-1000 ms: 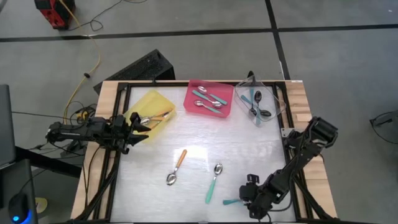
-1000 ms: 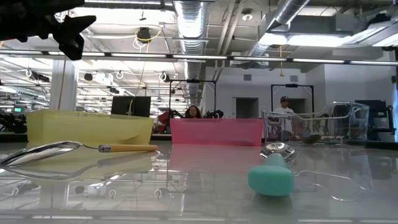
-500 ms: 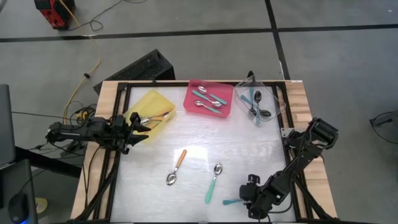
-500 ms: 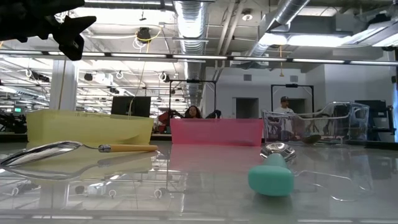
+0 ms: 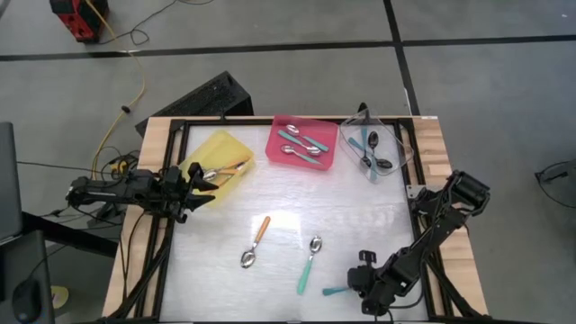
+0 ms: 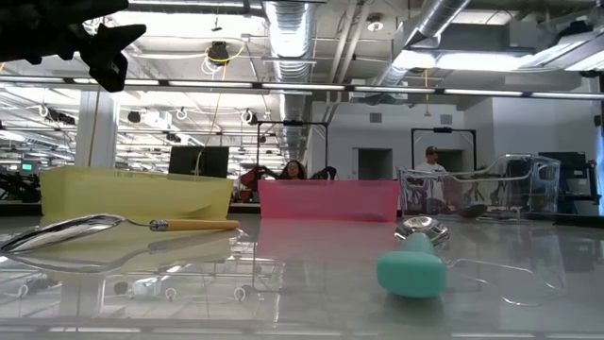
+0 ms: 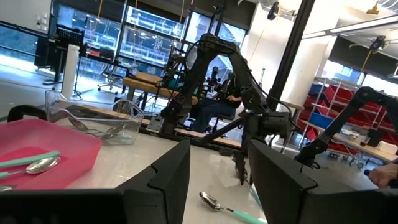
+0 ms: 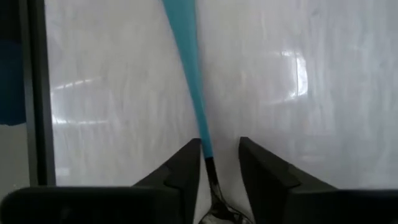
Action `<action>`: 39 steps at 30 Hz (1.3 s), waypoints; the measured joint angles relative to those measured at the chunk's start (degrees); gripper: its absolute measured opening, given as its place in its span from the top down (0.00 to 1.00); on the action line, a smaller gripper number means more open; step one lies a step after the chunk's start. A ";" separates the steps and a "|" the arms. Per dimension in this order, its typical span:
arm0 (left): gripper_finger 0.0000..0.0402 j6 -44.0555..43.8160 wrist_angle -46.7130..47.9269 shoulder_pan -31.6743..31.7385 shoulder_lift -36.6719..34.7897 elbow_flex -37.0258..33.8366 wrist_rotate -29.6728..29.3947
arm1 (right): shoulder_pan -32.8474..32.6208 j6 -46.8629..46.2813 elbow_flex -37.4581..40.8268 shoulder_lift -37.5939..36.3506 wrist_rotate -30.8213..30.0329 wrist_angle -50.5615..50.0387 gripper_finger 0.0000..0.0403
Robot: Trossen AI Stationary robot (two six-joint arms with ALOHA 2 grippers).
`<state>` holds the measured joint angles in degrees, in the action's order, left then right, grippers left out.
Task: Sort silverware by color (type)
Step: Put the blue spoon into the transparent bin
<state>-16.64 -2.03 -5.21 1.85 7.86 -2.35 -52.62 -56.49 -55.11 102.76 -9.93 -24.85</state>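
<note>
The teal spoon (image 8: 189, 68) under the right gripper (image 8: 219, 163) has its bowl hidden between the fingers and its handle end cut off.

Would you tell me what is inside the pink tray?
The pink tray holds three teal-handled spoons with silver bowls. From the low view its wall hides them, so nothing more can be made out.

yellow tray (image 5: 220, 151), pink tray (image 5: 305, 133), teal-handled spoon (image 5: 308, 266), orange-handled spoon (image 5: 256, 240)
</note>
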 joint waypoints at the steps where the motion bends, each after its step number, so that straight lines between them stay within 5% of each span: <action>1: 0.63 0.00 -0.01 0.00 0.00 0.00 0.00 | 0.17 0.00 0.00 0.00 0.05 -0.24 0.68; 12: 0.63 -0.09 -0.02 0.00 0.00 0.00 0.00 | 2.50 -0.49 0.09 0.00 1.39 -0.90 0.90; 39: 0.63 -0.57 -0.41 0.00 0.00 -0.02 -0.55 | 7.43 4.44 -9.20 0.46 -3.58 -10.09 0.93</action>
<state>-17.21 -2.44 -5.21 1.85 7.84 -2.90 -45.19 -52.05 -64.32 103.22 -13.52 -34.94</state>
